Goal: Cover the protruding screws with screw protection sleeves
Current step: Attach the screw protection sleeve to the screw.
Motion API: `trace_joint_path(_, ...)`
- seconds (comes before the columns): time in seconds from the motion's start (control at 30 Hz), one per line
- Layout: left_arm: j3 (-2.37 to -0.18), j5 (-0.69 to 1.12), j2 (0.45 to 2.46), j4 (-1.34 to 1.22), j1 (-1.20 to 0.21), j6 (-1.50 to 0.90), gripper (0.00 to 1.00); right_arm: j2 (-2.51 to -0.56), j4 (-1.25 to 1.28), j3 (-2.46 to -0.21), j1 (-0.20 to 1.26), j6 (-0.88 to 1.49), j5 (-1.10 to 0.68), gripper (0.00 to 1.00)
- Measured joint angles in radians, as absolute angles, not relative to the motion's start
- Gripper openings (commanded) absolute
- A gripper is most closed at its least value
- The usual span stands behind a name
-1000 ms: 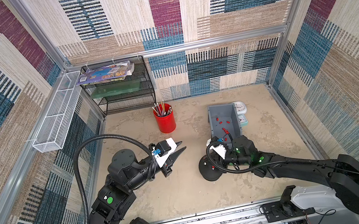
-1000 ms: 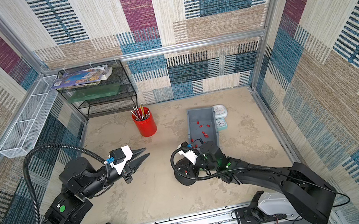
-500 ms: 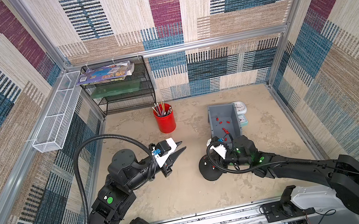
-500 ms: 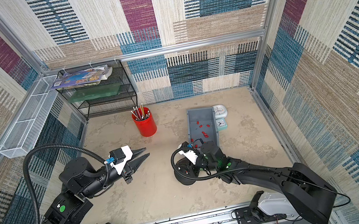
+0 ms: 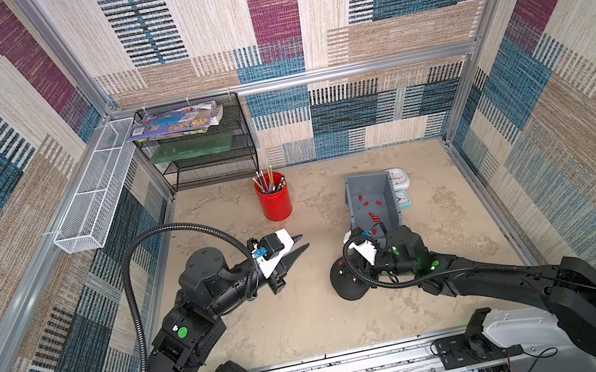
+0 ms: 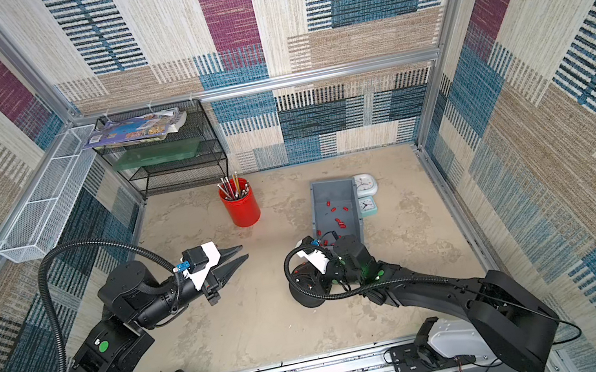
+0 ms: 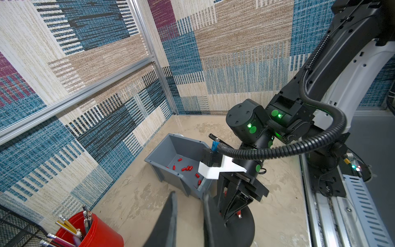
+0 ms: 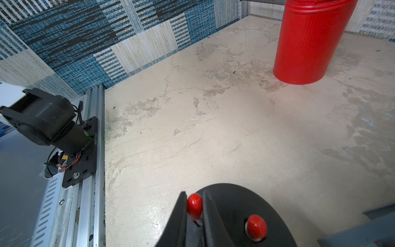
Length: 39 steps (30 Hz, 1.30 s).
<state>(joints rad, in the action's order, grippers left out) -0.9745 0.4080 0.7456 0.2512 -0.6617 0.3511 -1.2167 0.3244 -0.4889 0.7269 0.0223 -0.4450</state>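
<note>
One sleeve [image 8: 256, 226] is seated on the dome [image 8: 275, 213]; a second sleeve [image 8: 194, 206] is clamped in the right end effector [image 8: 194, 195]; the left end effector [image 7: 189, 195] is ajar, empty.

Around the plain red cup [image 5: 274, 203], the floor [image 5: 311, 317] is mottled beige, the bin [image 5: 379, 187] grey holding bright red caps [image 5: 375, 217], the dome [image 5: 346, 290] black, and the walls [image 5: 274, 13] woven patches of blue, maroon and cream stripes.

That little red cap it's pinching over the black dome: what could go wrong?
The right gripper pinches the red sleeve by its sides; it could tilt and miss the thin stud. Nothing holds the black dome base; the left gripper hangs apart, so pushing may slide it. The neighbouring fitted sleeve might get knocked.
</note>
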Motion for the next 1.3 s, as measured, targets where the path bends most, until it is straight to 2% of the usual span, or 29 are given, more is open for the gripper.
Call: trace_joint_path(1.3,-0.977,0.421,0.74,0.252,-0.662,0.363,0.22,-1.229,0.321,-0.498,0.728,0.022,-0.463,0.16)
